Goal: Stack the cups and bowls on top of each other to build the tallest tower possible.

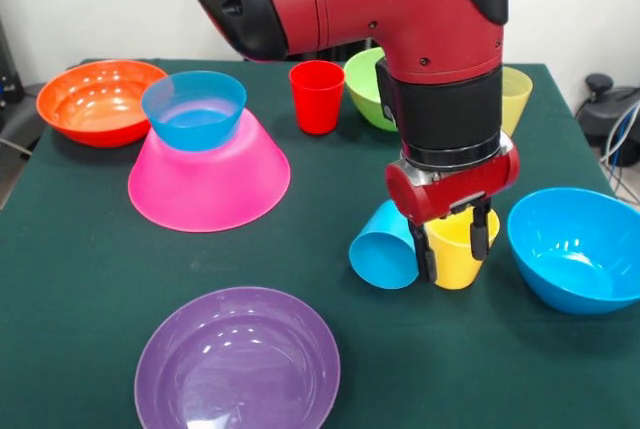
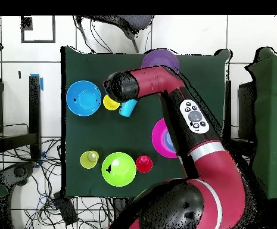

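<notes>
the gripper point(image 1: 453, 241) is standing just in front of the upright yellow cup point(image 1: 461, 247), its spread fingers point(image 1: 421, 252) not yet around the rim. the cup's axis is running vertically; the tipped blue cup point(image 1: 385, 246) is lying at its nine o'clock, touching.

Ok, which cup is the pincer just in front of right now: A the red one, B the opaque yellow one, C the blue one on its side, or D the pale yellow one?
B: the pincer is just in front of the upright yellow cup, beside the tipped blue cup.
</notes>
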{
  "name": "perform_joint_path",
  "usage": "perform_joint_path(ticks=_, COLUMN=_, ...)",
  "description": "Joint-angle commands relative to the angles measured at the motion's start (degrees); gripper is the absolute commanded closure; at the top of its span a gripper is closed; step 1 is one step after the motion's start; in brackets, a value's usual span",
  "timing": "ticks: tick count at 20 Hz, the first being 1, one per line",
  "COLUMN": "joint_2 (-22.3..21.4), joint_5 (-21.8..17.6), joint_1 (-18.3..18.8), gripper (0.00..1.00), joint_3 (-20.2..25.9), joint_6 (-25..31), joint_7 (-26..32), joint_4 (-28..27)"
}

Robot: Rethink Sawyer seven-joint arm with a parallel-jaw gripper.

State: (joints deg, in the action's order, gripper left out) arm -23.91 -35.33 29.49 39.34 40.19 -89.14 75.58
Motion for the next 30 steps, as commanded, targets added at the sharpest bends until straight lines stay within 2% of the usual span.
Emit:
perform_joint_path(ticks=1, joint_2=4.2, joint_5=0.9, joint_1=-1.0, gripper=0.00, joint_3=-3.0, joint_6=11.6, joint_7=7.3, joint_4=-2.2)
perform_joint_path(ticks=3, joint_2=5.0, joint_5=2.2, joint_1=-2.0, gripper=0.00, joint_3=-3.0, joint_6=16.5, joint_7=8.5, joint_4=-4.5)
perform_joint_path(ticks=6, joint_2=6.4, joint_5=3.3, joint_1=-2.9, gripper=0.00, joint_3=-2.8, joint_6=20.5, joint_7=8.9, joint_4=-6.8)
perform_joint_path(ticks=12, joint_2=10.3, joint_5=3.1, joint_1=-4.4, gripper=0.00, joint_3=-2.7, joint_6=24.3, joint_7=8.5, joint_4=-10.3)
perform_joint_path(ticks=17, joint_2=10.5, joint_5=2.3, joint_1=-4.1, gripper=0.00, joint_3=-2.6, joint_6=23.3, joint_7=7.9, joint_4=-10.7)
perform_joint_path(ticks=20, joint_2=10.5, joint_5=1.0, joint_1=-4.1, gripper=0.00, joint_3=-2.8, joint_6=19.7, joint_7=6.9, joint_4=-11.1)
perform_joint_path(ticks=30, joint_2=9.9, joint_5=1.8, joint_1=-5.3, gripper=0.00, joint_3=-3.7, joint_6=23.9, joint_7=5.0, joint_4=-14.0)
